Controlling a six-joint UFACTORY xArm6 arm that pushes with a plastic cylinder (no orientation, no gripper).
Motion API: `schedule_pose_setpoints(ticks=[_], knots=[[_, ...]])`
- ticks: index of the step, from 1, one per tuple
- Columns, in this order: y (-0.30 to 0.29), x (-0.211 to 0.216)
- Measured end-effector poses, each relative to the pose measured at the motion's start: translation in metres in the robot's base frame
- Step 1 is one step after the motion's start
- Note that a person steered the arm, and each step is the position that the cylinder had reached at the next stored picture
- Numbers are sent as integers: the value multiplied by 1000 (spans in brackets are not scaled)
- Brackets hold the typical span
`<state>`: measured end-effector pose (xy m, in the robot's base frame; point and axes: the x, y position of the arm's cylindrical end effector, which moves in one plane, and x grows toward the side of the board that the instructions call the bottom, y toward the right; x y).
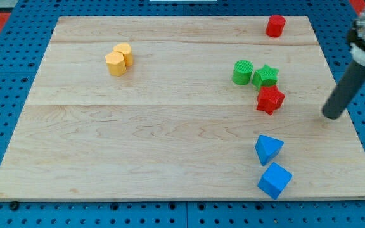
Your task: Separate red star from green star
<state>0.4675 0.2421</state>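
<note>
Nearest the view's bottom sits a blue cube [274, 180], close to the board's lower edge, with a blue wedge-like block [268, 149] just above it; the two look almost touching at their corners, though I cannot tell for sure.

Up from those is what I care about: the red star [270, 99], on the right half of the wooden board [157, 126], about mid-height. The green star [265, 76] lies just above it toward the view's top, and the two appear to touch where their points meet. A green cylinder [242, 72] presses against the green star's left side, so the three form one tight cluster.

My tip [332, 115] rests on the board to the view's right of the red star, slightly lower than it and clearly apart, with bare wood between. The dark rod slants up from it toward the view's upper right corner. No pincer is fitted to this arm, so there is nothing to report as wide, narrow or holding; the tip touches no block.

Further out, a red cylinder-like block [275, 26] stands near the top edge, well above the cluster. Far to the view's left, two yellow blocks [118, 59] sit pressed together in the upper-left area; their exact shapes are hard to make out.
</note>
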Motion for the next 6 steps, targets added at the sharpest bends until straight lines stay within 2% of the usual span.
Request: schedule_pose_setpoints(ticks=[2,4,6], knots=[[-74,-26],[-143,-31],[-151,-33]])
